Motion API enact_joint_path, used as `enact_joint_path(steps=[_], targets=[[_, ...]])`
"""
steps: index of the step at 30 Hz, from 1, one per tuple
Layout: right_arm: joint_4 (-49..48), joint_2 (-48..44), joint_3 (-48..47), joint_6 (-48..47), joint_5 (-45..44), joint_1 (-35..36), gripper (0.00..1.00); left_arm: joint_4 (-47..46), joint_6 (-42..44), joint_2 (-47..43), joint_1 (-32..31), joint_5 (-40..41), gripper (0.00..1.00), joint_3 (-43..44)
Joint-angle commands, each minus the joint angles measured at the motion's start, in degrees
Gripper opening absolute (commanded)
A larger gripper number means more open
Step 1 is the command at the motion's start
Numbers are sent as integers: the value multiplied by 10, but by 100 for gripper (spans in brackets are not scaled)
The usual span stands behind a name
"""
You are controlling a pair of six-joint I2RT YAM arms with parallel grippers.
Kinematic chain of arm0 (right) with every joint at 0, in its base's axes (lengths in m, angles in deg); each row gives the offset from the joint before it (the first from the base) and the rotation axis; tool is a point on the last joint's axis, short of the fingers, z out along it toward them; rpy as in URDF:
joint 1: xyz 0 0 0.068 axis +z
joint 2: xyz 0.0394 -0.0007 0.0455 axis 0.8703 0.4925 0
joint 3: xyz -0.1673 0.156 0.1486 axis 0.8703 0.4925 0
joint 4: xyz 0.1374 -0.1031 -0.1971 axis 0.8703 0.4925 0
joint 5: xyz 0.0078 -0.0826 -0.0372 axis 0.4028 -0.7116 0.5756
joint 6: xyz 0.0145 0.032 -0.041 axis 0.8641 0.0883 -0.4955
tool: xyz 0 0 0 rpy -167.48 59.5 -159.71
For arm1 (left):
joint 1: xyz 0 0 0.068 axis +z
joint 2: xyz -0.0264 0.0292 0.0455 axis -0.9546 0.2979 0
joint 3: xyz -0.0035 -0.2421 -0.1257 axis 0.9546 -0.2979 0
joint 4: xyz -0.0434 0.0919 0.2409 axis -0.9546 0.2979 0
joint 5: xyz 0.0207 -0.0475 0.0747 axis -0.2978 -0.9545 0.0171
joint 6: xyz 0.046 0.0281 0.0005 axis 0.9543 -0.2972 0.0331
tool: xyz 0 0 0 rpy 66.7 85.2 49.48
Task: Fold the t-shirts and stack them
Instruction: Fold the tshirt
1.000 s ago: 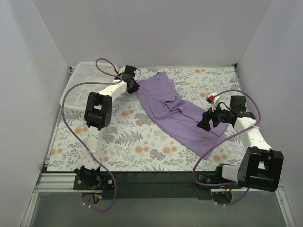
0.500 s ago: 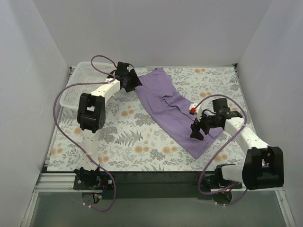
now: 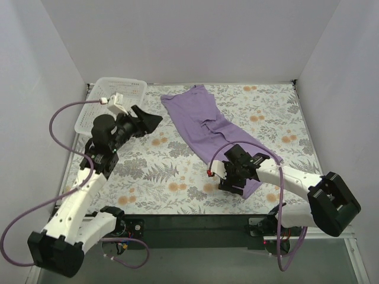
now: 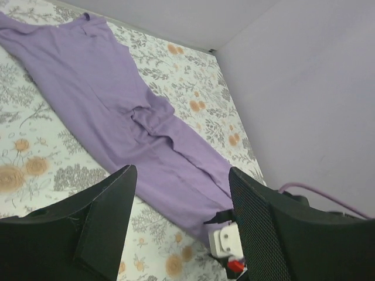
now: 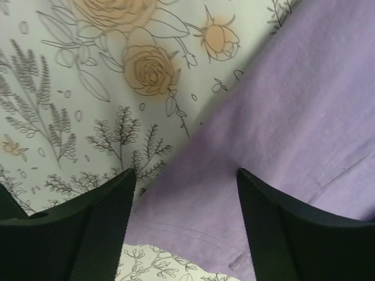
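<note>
Retreating left claw (image 3: 153, 120), off t-shirt (image 3: 198, 118)

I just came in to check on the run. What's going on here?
It's a folding job. A purple t-shirt lies as a long rumpled strip slanting across the flowered table. The robot's right gripper sits low over its near end, jaws open, gripping nothing. The left gripper, also open, hangs clear of the shirt near the white basket.

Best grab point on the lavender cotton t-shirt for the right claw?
The lavender cotton t-shirt's stitched near hem, from straight above. It lies flat on the floral tablecloth, directly below the right claw, whose jaws stand open over it.
</note>
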Motion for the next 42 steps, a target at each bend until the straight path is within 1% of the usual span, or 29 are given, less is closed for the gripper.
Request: enact_joint_path(steps=[1,5,6,8,9,11,13,16,19,20,22,23,24,26,27,29,30,31,32,33,34,35,36,37,38,39,40,41,42], targets=[[-33,12,0,35,-70,8,73,56,-12,-80,5,-11,63,-83],[-32,23,15,33,-40,14,58,102,-37,-174,5,-11,63,-128],[-31,25,18,33,-33,14,49,109,-46,-205,5,-11,63,-136],[-15,33,17,30,-11,25,39,130,-53,-231,5,-16,63,-145],[-6,34,13,27,0,30,30,137,-56,-240,5,-16,63,-145],[19,32,3,20,32,53,24,161,-59,-264,5,-19,63,-141],[40,32,-7,5,74,73,14,180,-58,-280,5,-21,63,-139],[56,46,-23,-8,122,96,9,193,-60,-294,5,-30,63,-140],[71,87,-63,-18,162,120,8,194,-63,-301,5,-46,63,-150],[77,100,-93,-20,171,124,8,195,-62,-302,5,-50,63,-151],[93,147,-127,-30,195,135,12,196,-59,-299,5,-64,63,-154],[118,162,-150,-34,203,136,15,196,-56,-299,5,-70,64,-154],[129,175,-182,-38,207,136,27,196,-50,-296,5,-77,64,-156],[158,183,-207,-51,198,133,40,191,-41,-285,5,-104,64,-157],[167,176,-222,-57,194,130,55,188,-31,-280,5,-119,64,-159],[190,138,-229,-76,193,98,64,169,-22,-263,5,-167,64,-166],[200,106,-234,-82,197,81,70,159,-17,-254,5,-184,64,-170],[208,87,-235,-96,207,44,72,136,-16,-247,5,-200,64,-173],[221,67,-234,-102,208,23,75,124,-13,-242,5,-233,64,-179],[223,45,-231,-107,208,2,79,112,-11,-228,5,-246,64,-180],[223,-1,-221,-120,203,-43,82,94,-3,-220,4,-263,64,-180],[222,-25,-215,-127,200,-68,84,87,0,-212,3,-280,64,-175],[220,-48,-207,-137,198,-95,89,84,5,-196,-6,-287,64,-172],[219,-89,-198,-158,196,-153,91,79,19,-188,-15,-288,64,-166],[216,-110,-179,-170,198,-182,93,77,27,-180,-27,-287,64,-158],[217,-128,-166,-186,201,-211,97,74,34,-163,-65,-270,64,-155],[221,-165,-154,-239,219,-265,98,59,38,-156,-92,-253,63,-155],[236,-184,-124,-277,226,-287,98,53,44,-148,-125,-224,63,-154],[240,-204,-107,-317,234,-305,98,44,48,-123,-206,-170,63,-153]])
